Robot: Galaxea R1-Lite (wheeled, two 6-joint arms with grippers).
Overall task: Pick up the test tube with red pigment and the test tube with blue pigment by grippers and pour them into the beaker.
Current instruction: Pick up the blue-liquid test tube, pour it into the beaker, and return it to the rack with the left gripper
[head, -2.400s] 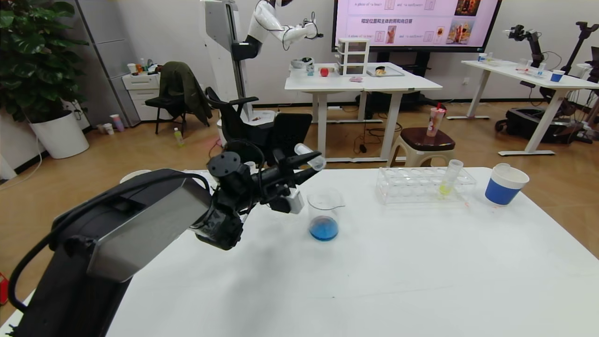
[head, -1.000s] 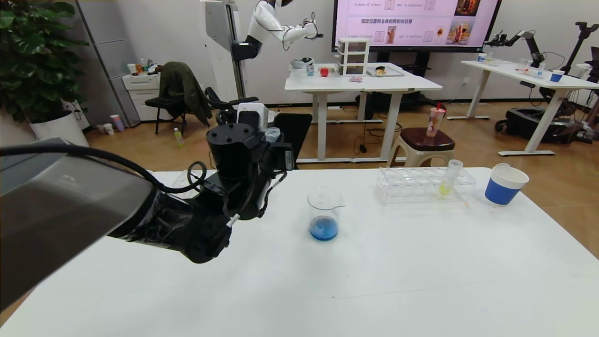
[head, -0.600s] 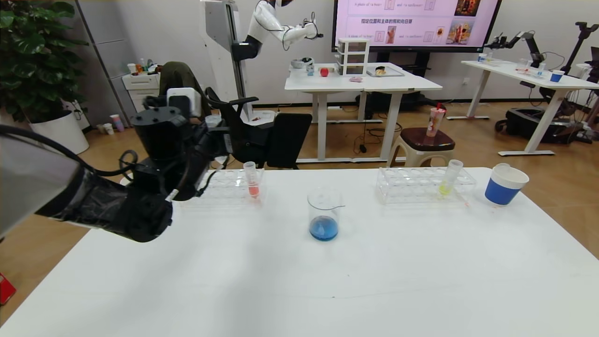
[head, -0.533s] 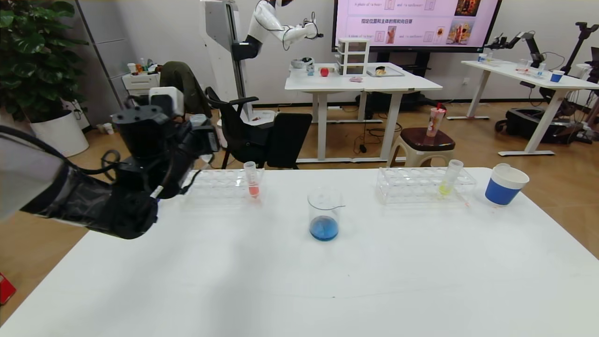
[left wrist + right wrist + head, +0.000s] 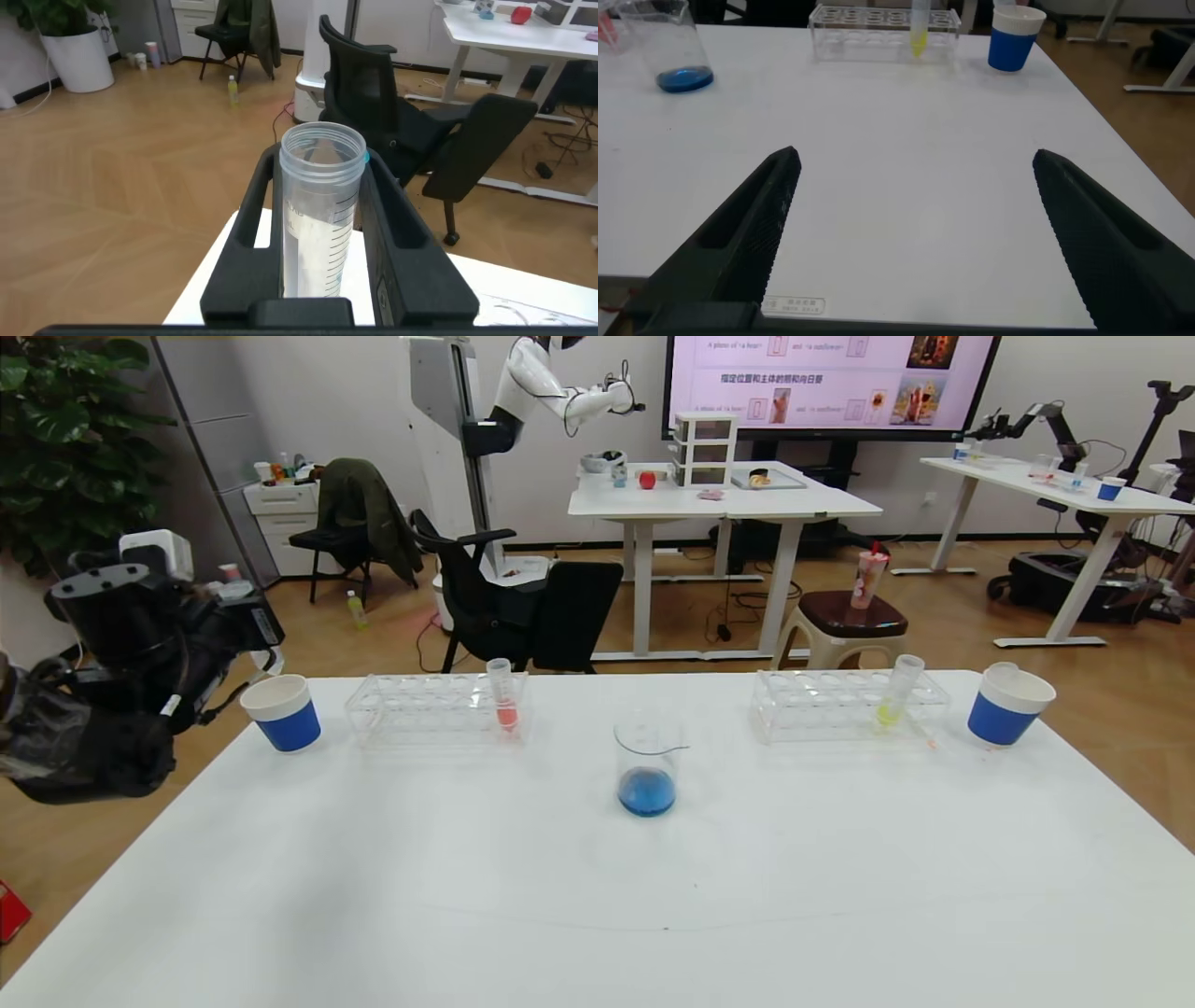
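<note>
My left gripper [image 5: 245, 616] is off the table's left edge, above and left of a blue paper cup [image 5: 282, 712]. It is shut on a clear test tube [image 5: 320, 224] that stands upright; no blue liquid shows in it, only a blue speck at its rim. The beaker [image 5: 646, 765] stands mid-table with blue liquid in its bottom, and it also shows in the right wrist view [image 5: 668, 51]. A test tube with red liquid [image 5: 502, 695] stands in the left rack [image 5: 420, 709]. My right gripper [image 5: 915, 157] is open and empty over the near table, out of the head view.
A second clear rack [image 5: 822, 705] at the back right holds a yellow-liquid tube [image 5: 896, 693]. Another blue paper cup [image 5: 1008, 705] stands beyond it near the right edge. A black office chair [image 5: 523, 607] stands behind the table.
My left arm has swung from above the beaker leftward past the rack and the blue cup to beyond the table's left edge. The tube it holds went from tipped to upright.
</note>
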